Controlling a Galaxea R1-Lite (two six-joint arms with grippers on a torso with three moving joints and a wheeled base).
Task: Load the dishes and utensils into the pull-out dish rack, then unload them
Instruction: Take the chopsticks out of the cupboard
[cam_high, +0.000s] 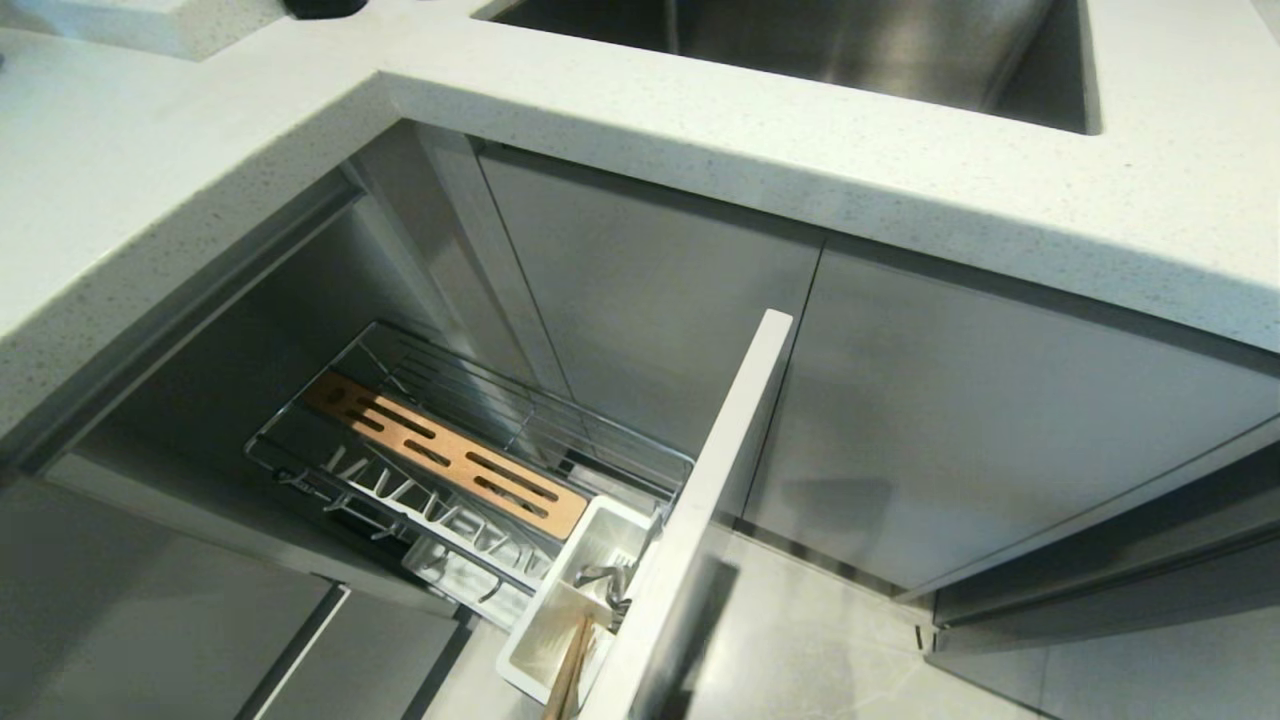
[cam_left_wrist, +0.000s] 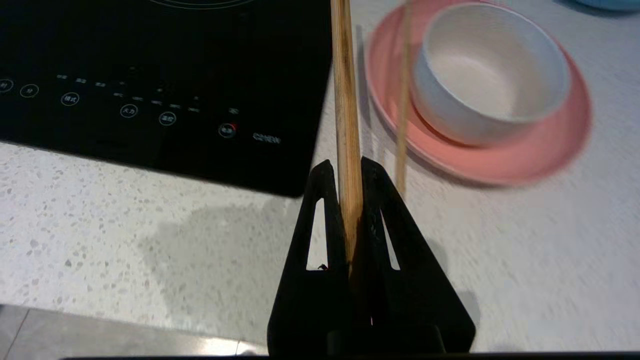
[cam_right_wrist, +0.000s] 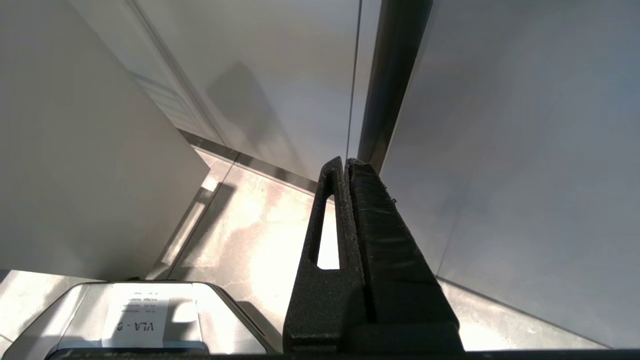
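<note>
Wooden and pale, one chopstick (cam_left_wrist: 346, 100) stands pinched between the two black fingers of the left hand (cam_left_wrist: 343, 167), running straight out past the fingertips and off the edge of the left wrist view, so its far end is cut off. A second chopstick (cam_left_wrist: 402, 100), thinner-looking and blurred, shows just beside the held one; whether it lies on the bench or on the plate rim I cannot tell. Beyond the fingertips and to one side sits one shallow pink plate (cam_left_wrist: 530, 155) with one small round white bowl (cam_left_wrist: 490, 75) on it, both smooth and glossy. On the other side of the fingers lies a black glass induction hob (cam_left_wrist: 150, 65) with faint white touch markings. Beneath the hand spreads the speckled white stone bench (cam_left_wrist: 125, 240).

In the head view neither arm shows. One pull-out dish rack (cam_high: 470, 450) of chrome wire stands open under the bench, with a slotted wooden strip (cam_high: 445, 455), white prongs and a white utensil caddy (cam_high: 565, 620). Wooden stick ends and a silvery metal piece sit in the caddy, partly cut off and hard to identify.

The right hand (cam_right_wrist: 346, 162) hangs near grey cabinet doors above a tiled floor, its fingers pressed together on nothing.
</note>
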